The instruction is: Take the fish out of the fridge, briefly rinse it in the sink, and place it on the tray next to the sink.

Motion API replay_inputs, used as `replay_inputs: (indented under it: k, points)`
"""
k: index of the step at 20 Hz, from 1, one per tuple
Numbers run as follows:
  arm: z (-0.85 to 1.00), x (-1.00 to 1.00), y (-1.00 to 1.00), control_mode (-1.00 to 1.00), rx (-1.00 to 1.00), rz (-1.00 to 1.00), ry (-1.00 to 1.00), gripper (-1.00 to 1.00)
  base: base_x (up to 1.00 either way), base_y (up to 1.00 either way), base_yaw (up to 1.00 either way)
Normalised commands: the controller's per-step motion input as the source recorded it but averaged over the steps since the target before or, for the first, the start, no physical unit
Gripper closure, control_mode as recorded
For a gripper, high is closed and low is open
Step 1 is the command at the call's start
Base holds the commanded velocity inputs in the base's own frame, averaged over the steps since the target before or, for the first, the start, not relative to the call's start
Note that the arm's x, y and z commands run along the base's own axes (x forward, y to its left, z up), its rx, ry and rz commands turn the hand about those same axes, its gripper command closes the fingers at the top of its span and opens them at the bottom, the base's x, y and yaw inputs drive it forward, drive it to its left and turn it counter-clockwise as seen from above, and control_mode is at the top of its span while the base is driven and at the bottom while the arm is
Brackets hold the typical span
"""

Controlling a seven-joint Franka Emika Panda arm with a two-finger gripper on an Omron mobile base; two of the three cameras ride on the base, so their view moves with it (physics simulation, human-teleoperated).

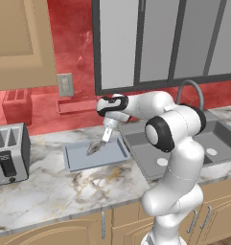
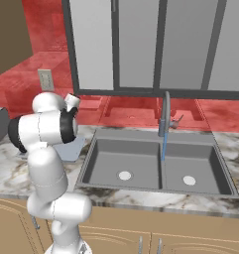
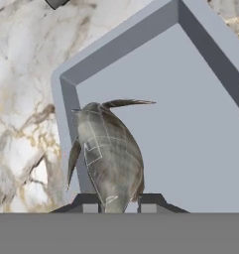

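My gripper (image 1: 106, 139) points down over the pale blue-grey tray (image 1: 78, 160) and is shut on the fish (image 1: 94, 147). In the hand view the silvery-grey fish (image 3: 110, 158) runs up from between the fingertips (image 3: 90, 204), with a thin fin sticking out to the right above the tray floor (image 3: 190, 129). It sits near one corner of the tray; whether it touches the floor I cannot tell. The dark grey two-basin sink (image 2: 141, 158) lies right of the tray, and a blue stream runs from its curved faucet (image 2: 164, 116). The fridge is out of view.
A silver toaster (image 1: 10, 153) stands at the left of the marble counter (image 1: 50, 186). The tray's reflection in the red wall and a wall outlet (image 1: 65, 85) are behind the tray. My arm's elbow (image 1: 160, 134) hangs to the left of the sink.
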Motion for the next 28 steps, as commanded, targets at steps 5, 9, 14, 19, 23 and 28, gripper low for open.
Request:
replay_inputs:
  k: [5, 9, 14, 19, 23, 28]
  points:
    - [0.0, 0.42, 0.01, -1.0, 0.0, 0.0, 0.0, 1.0, 0.0, 0.0, 0.0]
    - [-0.02, 0.35, 0.05, -1.0, 0.0, 0.0, 0.02, 1.0, 0.0, 0.0, 0.0]
    - [-0.15, 0.25, 0.13, -1.0, 0.0, 0.0, 0.05, 1.0, 0.0, 0.0, 0.0]
    - [-0.34, 0.08, 0.11, -1.0, 0.0, 0.0, 0.07, 1.0, 0.0, 0.0, 0.0]
    - [-0.33, 0.0, 0.02, -1.0, 0.0, 0.0, 0.05, 1.0, 0.0, 0.0, 0.0]
    - [-0.26, 0.0, 0.0, -1.0, 0.0, 0.0, 0.04, 1.0, 0.0, 0.0, 0.0]
